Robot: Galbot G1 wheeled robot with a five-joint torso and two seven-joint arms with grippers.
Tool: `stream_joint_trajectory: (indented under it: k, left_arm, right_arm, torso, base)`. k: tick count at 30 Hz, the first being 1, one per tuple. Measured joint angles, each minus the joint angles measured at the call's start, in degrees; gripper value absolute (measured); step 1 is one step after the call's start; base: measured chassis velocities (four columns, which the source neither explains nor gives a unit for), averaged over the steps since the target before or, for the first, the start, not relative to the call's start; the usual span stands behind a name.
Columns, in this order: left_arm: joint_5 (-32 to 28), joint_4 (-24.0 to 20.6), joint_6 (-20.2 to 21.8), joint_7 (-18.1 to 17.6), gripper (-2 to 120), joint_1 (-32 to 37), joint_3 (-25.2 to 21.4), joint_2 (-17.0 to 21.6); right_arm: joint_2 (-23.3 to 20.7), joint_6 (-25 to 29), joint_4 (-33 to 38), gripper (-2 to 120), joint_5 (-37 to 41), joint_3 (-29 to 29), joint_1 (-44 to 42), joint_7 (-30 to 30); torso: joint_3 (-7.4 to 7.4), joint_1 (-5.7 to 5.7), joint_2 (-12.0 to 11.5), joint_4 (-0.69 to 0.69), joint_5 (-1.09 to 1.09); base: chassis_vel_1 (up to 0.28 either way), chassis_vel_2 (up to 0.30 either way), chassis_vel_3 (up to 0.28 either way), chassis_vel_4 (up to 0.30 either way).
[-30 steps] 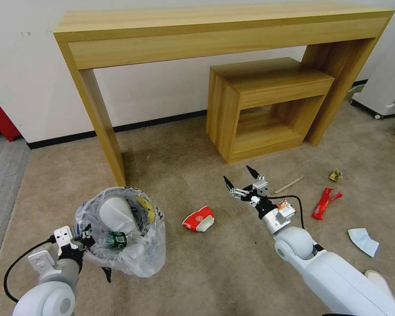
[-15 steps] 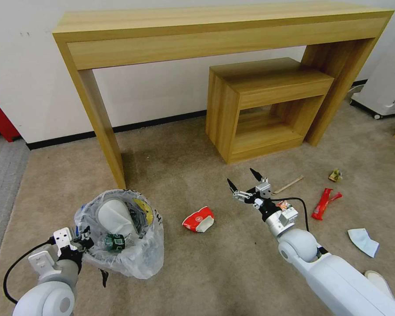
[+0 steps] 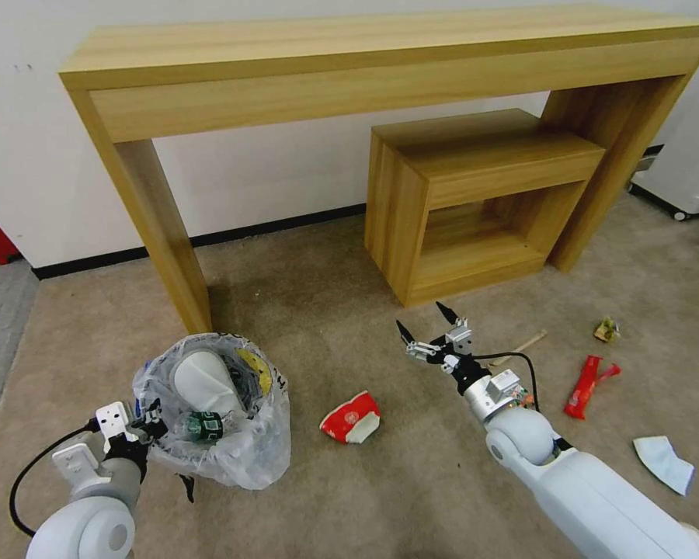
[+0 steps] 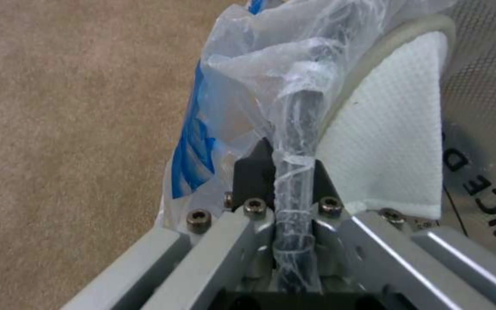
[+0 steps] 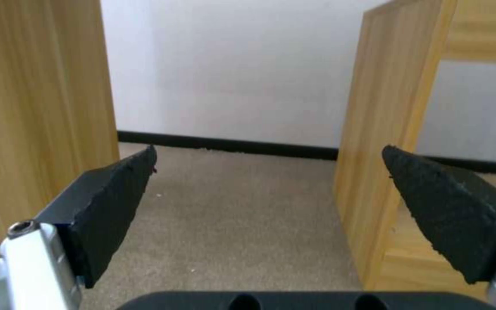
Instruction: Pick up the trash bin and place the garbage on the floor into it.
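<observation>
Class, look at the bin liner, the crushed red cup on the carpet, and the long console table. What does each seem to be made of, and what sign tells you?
Bin liner: thin clear plastic film, crinkled and glossy.
Red cup: likely coated paper, dented with a white inside.
Console table: probably wood-grain laminate board, judging by its even matte grain.
</observation>
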Motion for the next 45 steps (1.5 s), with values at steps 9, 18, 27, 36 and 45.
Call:
stream_joint_trajectory:
  k: [9,18,27,36,45]
  left_arm:
    - [0.06,0.61,-0.25,0.00,1,-0.29,-0.05,0.05]
    - [0.69,1.28,-0.48,0.01,1,-0.74,0.41,-0.73]
    - [0.93,1.63,-0.83,0.05,1,-0.90,0.51,-1.07]
    - [1.05,1.22,-0.92,0.07,1,-0.76,0.73,-1.33]
    - [0.83,0.76,-1.11,0.08,1,-0.37,0.63,-1.40]
  right_arm:
    - [0.33,-4.87,1.83,100,4.04,-2.52,0.90,6.06]
    - [0.81,-19.34,9.32,100,21.63,-8.33,0.95,26.23]
    - [3.17,-28.63,11.24,100,28.21,-11.40,-0.09,41.81]
    - [6.81,-29.45,5.65,100,29.85,-15.91,2.05,46.37]
    - [11.96,-28.90,0.35,100,28.60,-19.41,3.00,46.55]
  torso:
    - [-0.02,0.00,0.00,0.01,-0.01]
    - [-0.02,0.00,0.00,0.01,-0.01]
    - [-0.02,0.00,0.00,0.01,-0.01]
    - [-0.02,0.00,0.00,0.01,-0.01]
    - [-0.02,0.00,0.00,0.01,0.00]
  base:
    - [0.000,0.000,0.000,0.000]
    - [0.000,0.000,0.000,0.000]
    - [0.000,0.000,0.000,0.000]
    - [0.000,0.000,0.000,0.000]
    - [0.000,0.000,0.000,0.000]
